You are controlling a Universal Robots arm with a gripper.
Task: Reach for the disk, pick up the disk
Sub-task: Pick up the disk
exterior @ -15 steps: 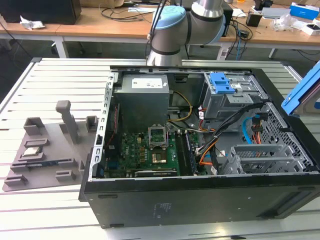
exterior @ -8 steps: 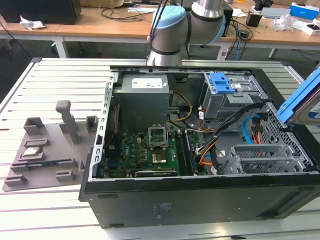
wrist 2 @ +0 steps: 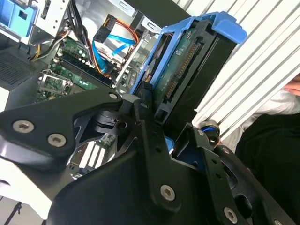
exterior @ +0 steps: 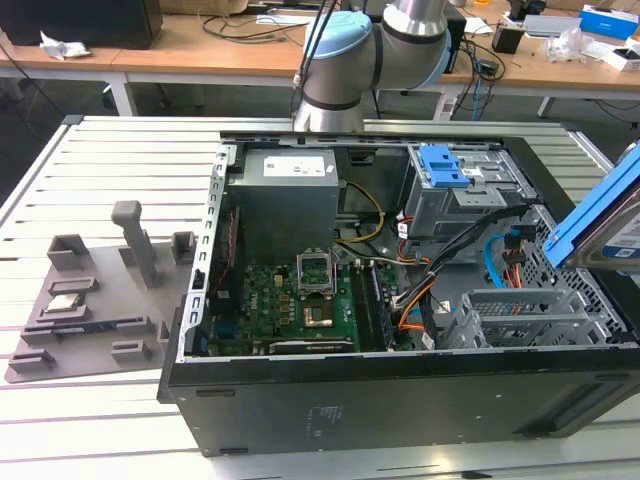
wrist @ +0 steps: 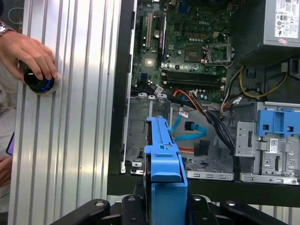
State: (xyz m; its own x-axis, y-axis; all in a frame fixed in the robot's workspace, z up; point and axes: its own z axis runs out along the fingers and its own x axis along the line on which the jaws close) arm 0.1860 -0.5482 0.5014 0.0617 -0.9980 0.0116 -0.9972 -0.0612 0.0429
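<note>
Jaws clamped on the disk — in the second wrist view the gripper has its black fingers pressed on either side of the drive's lower end, the blue bracket and the green circuit side with its connector row showing above them. In the first wrist view the disk stands edge-on straight out from the gripper, held in the air over the rim of the open computer case. In the exterior view the disk is tilted, lifted clear above the case at the exterior view's right, over the empty grey drive cage. Inside the case lie the green motherboard and orange and blue cables. Off on the slatted metal table a person's hand rests on a round black knob.
</note>
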